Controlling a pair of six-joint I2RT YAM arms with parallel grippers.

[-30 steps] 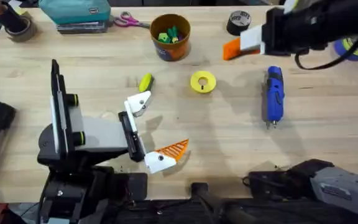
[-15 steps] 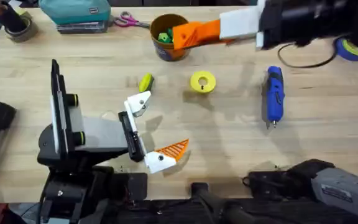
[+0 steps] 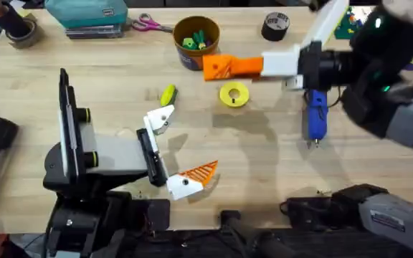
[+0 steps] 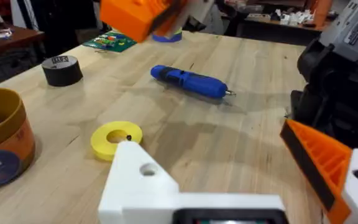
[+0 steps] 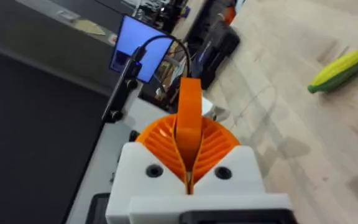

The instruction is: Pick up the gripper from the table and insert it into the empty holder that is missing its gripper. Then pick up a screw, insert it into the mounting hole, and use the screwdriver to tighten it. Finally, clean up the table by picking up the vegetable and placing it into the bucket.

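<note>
My right gripper (image 3: 224, 67) hangs above the table between the bucket (image 3: 196, 41) and the yellow ring, shut on the orange gripper (image 5: 190, 118), whose thin edge stands up between the ribbed pads. My left gripper (image 3: 185, 143) rests open near the front. One of its tips is the bare white holder (image 3: 160, 118) (image 4: 138, 180); the other carries an orange pad (image 4: 319, 158). The yellow-green vegetable (image 3: 168, 94) (image 5: 340, 70) lies just behind the holder. Right of the ring, the blue screwdriver (image 3: 315, 111) (image 4: 191, 82) lies flat.
A yellow ring (image 3: 234, 94) (image 4: 117, 138) with a small dark piece on it lies mid-table. A black tape roll (image 3: 275, 25), scissors (image 3: 149, 25) and a teal case (image 3: 88, 14) line the back edge. The bucket (image 4: 2, 146) holds green and yellow bits.
My right arm swung from the back right across over the bucket, then came forward to just behind the yellow ring, orange piece still held. The left arm has not moved.
</note>
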